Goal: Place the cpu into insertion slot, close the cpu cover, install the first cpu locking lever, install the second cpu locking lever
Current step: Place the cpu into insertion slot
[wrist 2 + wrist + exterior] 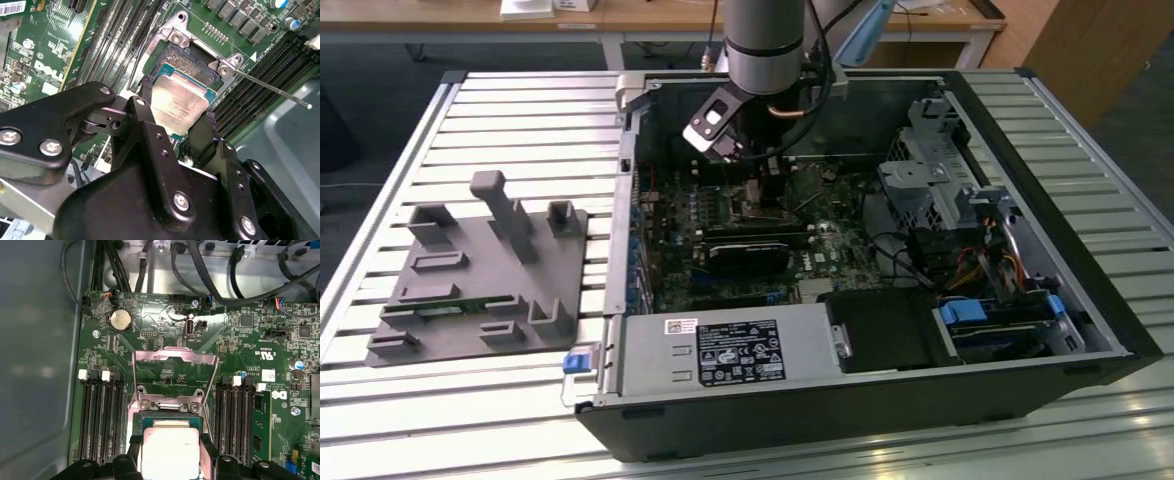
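Nearest the lens, the gripper [178, 101] is seen clamped on two opposite edges of the cpu [175, 114]. On the motherboard [165, 325], the cpu cover [175, 355] is swung open and the chip is held at the insertion slot [190, 62]; full seating cannot be confirmed. Socket contacts could be bent if the chip is released tilted or offset. Clearance is limited by the memory slots [102, 420] on both sides and by the locking lever [272, 90].

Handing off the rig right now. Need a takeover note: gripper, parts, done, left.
Gripper: shut on the small silvery-tan square cpu, held at the dark square grey-rimmed insertion slot; seated or not, cannot tell.
Thin silver cut-out cpu cover: flipped open.
Thin metal locking lever: swung free, unlatched.
Done: no step finished. Left: seat cpu, close cover, latch both levers.
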